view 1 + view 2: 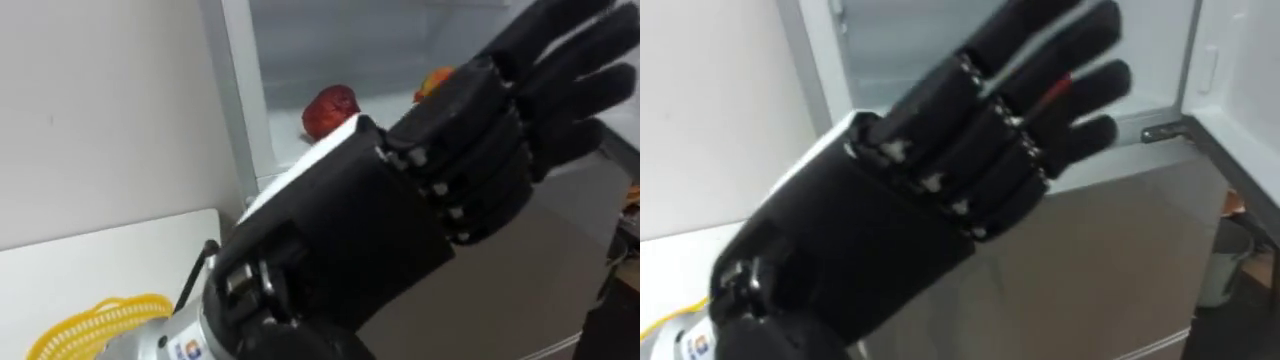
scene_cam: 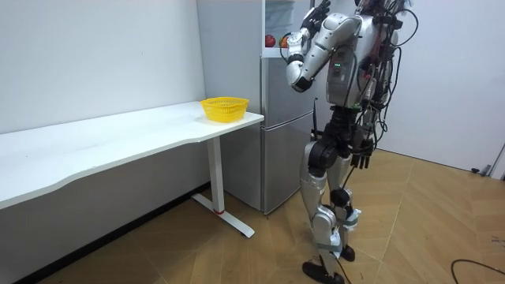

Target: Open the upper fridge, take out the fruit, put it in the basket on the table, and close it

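The red fruit (image 1: 330,110) sits on the shelf inside the open upper fridge (image 1: 330,40). It lies at about ten o'clock from the left hand (image 1: 420,180), the nearer one, which is spread wide open, holds nothing and points toward two o'clock. The right hand (image 2: 360,158) hangs low by the robot's side.

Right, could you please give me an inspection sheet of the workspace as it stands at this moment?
Surface: white table beside the fridge, whose upper compartment stands open.
Job's things: a red fruit and an orange item lie inside the upper compartment, neither grasped.
Clutter: yellow basket on the table end next to the fridge.
Hands: left hand raised before the open compartment, fingers straight, holding nothing; right hand hangs at the robot's side.
Cables: a black one lies on the floor, besides the robot's own.
Surroundings: white wall, wooden floor; the robot stands facing the fridge.
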Controlling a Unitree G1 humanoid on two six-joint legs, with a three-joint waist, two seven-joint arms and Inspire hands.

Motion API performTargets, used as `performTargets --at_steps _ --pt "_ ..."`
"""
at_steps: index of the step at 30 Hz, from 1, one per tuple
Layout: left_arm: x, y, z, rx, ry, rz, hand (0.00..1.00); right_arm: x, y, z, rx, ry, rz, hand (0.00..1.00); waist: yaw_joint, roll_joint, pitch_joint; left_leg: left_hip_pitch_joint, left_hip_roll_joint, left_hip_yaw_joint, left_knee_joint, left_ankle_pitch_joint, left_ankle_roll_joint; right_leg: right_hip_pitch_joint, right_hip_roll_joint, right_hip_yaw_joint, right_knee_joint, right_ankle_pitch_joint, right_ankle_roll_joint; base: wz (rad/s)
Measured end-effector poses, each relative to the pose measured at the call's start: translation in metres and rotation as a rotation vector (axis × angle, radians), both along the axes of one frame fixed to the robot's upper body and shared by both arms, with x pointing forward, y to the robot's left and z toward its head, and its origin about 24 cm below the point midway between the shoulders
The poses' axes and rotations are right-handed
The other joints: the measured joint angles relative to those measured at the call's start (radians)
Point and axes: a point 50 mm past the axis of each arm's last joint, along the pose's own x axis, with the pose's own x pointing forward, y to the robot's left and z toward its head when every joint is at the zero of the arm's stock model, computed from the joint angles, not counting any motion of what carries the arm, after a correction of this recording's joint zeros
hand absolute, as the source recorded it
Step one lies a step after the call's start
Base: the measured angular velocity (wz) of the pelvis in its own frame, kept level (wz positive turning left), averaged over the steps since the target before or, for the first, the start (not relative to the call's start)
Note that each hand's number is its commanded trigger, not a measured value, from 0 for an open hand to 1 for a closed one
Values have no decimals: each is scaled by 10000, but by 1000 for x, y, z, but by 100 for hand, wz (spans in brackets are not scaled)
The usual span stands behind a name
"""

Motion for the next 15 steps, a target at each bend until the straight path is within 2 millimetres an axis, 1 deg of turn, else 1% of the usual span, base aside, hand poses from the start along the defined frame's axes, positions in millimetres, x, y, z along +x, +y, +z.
performTargets --at_steps 1,3,4,6,7,9,10,11,12,13,14,15 --pt "0 3 0 -42 -19 214 0 -1 0 0 -17 31 22 0 14 -3 2 -4 6 -7 1 3 -5 13 -15 -70 3 -3 0 20" --pt "-1 21 4 103 -529 1872 0 -5 3 -1 -113 171 256 0 269 -8 -12 1 -31 -25 11 11 -18 18 1 -99 18 -8 0 7" --pt "-1 26 5 60 -596 2305 0 -7 4 -2 -111 219 320 0 358 -7 -19 0 -44 -69 16 14 -23 36 1 -129 27 -8 -1 6" --pt "-1 46 8 -242 -764 4108 0 -13 5 -2 -153 265 156 0 700 55 -63 -18 -78 -275 17 18 -24 79 -23 -243 29 -10 0 16" --pt "-1 53 9 -293 -813 4655 0 -15 5 -2 -167 236 9 0 786 59 -66 -17 -88 -329 18 25 -30 134 -31 -290 28 -11 2 19" --pt "-2 89 7 -740 -589 7292 0 -25 7 -3 -251 203 -582 0 1137 43 -69 98 -104 -433 16 37 -41 241 -29 -398 17 -43 -5 15" --pt "-4 99 5 -867 -483 8037 0 -27 8 -3 -279 213 -626 0 1200 37 -67 104 -114 -500 19 38 -43 302 -30 -486 -3 -56 -7 27" --pt "-7 116 1 -970 -206 9423 0 -33 9 -3 -340 202 -772 0 1362 21 -69 87 -136 -622 22 38 -43 394 -53 -633 -77 -86 1 34" --pt "-12 134 -7 -938 146 10836 0 -38 8 -2 -398 241 -995 0 1596 35 -65 57 -155 -753 57 38 -43 408 -100 -739 -169 -97 4 37" --pt "-15 143 -12 -817 371 11631 0 -39 8 -2 -424 283 -1070 0 1655 35 -62 15 -175 -883 89 37 -42 424 -171 -863 -178 -102 13 40" --pt "-22 161 -25 -542 970 13046 0 -42 7 -2 -500 335 -1067 0 1752 47 -62 -36 -212 -1069 132 37 -41 453 -183 -1042 -170 -118 34 41" --pt "-27 177 -41 -229 1740 14381 0 -46 7 -1 -582 368 -1095 0 1931 58 -59 -69 -243 -1170 179 36 -41 483 -190 -1145 -173 -135 48 39"
